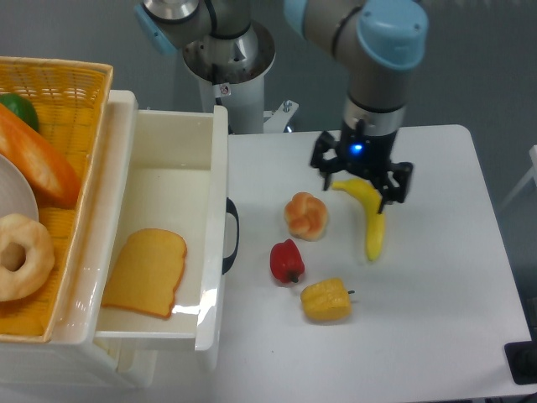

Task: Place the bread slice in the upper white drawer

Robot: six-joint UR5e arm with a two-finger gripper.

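Observation:
The bread slice [145,271] lies flat inside the upper white drawer [212,168], which is pulled open at the left with its dark handle [232,235] facing the table. My gripper [362,180] hangs over the table to the right, well away from the drawer, high above the top end of a yellow banana [372,220]. Its fingers point down and look spread and empty.
A knotted bun [306,215], a red pepper [287,261] and a yellow pepper [326,300] lie on the white table [436,302] between the drawer and my gripper. A yellow wicker basket [71,92] at the left holds a baguette [38,168], a doughnut [21,254] and a green item.

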